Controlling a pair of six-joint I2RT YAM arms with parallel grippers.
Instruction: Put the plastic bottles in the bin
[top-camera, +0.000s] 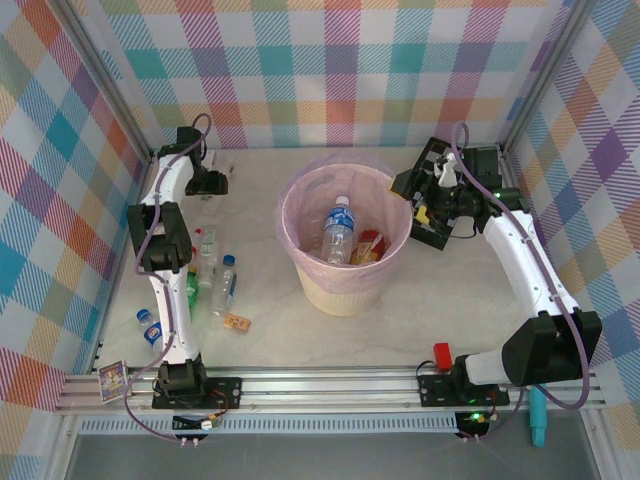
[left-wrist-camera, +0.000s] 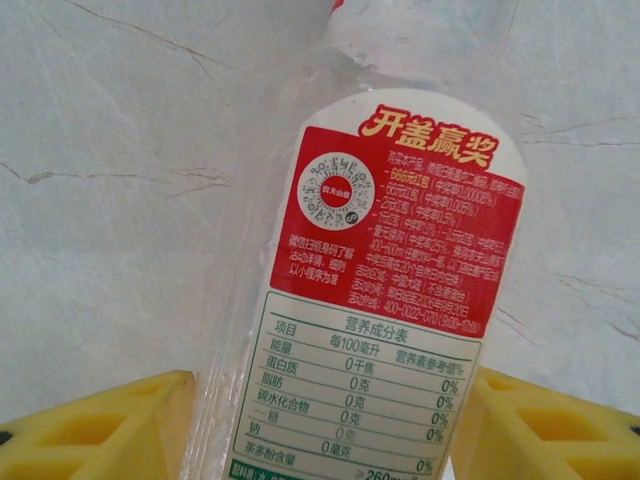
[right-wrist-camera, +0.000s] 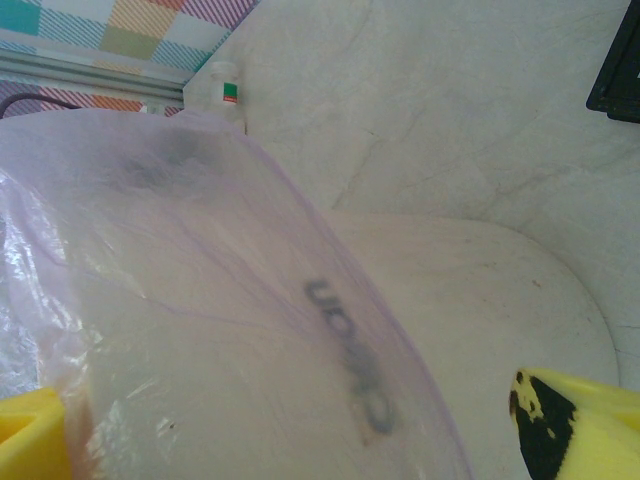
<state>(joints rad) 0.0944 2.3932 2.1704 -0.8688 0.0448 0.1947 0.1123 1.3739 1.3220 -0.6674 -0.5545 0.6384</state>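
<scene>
Beside the left arm's lower link, loose bottles lie in a huddle on the table, and the link covers part of them from above. A brown block sits just near of them, and a picture card lies at the rail. The bin stands mid-table, its pink bag folded over the rim. Inside it are a blue-labelled bottle and some red and yellow pieces. The left arm climbs from its base, elbows by the left wall and reaches the far-left corner. There the left claw has its yellow fingers on either side of a red-label bottle, cap end away from the wrist, with bare table behind it. The right arm runs up the right wall and bends inward. The right claw is at the bin's right rim, fingers spread wide and holding nothing, with the bag bulging between them. Beyond the bag, a small white-capped bottle stands near the wall.
</scene>
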